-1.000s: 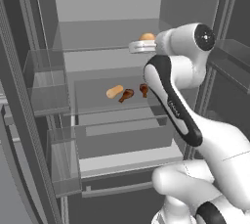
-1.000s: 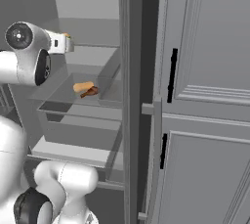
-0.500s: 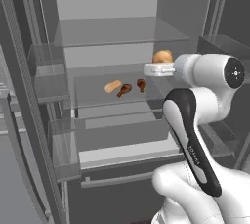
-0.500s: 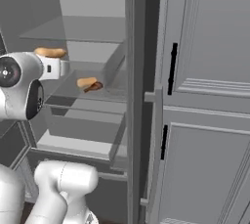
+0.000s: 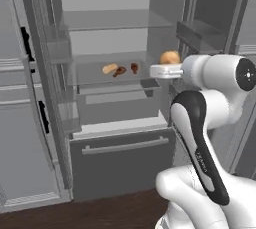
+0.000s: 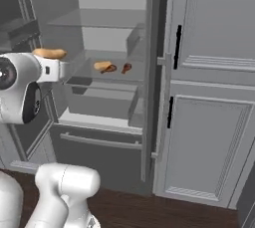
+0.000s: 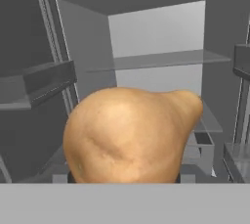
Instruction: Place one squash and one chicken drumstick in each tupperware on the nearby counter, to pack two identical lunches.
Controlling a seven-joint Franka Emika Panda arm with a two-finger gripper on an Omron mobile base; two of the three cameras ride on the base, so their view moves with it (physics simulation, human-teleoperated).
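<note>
My gripper (image 5: 169, 62) is shut on a tan squash (image 5: 170, 56), held up in front of the open fridge at its right side. The same squash (image 6: 49, 53) lies sideways above the hand in the right base view, and in the hand view the squash (image 7: 129, 135) hides the fingertips. On a glass shelf inside the fridge lie a second squash (image 5: 109, 68) and two brown chicken drumsticks (image 5: 120, 71) (image 5: 134, 67), apart from my gripper. They appear again as squash (image 6: 102, 65) and drumsticks (image 6: 110, 68) (image 6: 127, 67). The tupperware and the counter are out of view.
The fridge has glass shelves (image 5: 115, 20), a drawer (image 5: 117, 104) under the food shelf and a lower freezer front (image 5: 122, 160). Its open doors with bins (image 5: 55, 73) stand at both sides. Grey panelled cabinet doors with black handles (image 6: 209, 97) stand to the right. The floor is dark wood.
The whole picture has shifted: the base has backed away and the fridge looks farther off. The arm has drawn the squash out of the fridge, still in the gripper.
</note>
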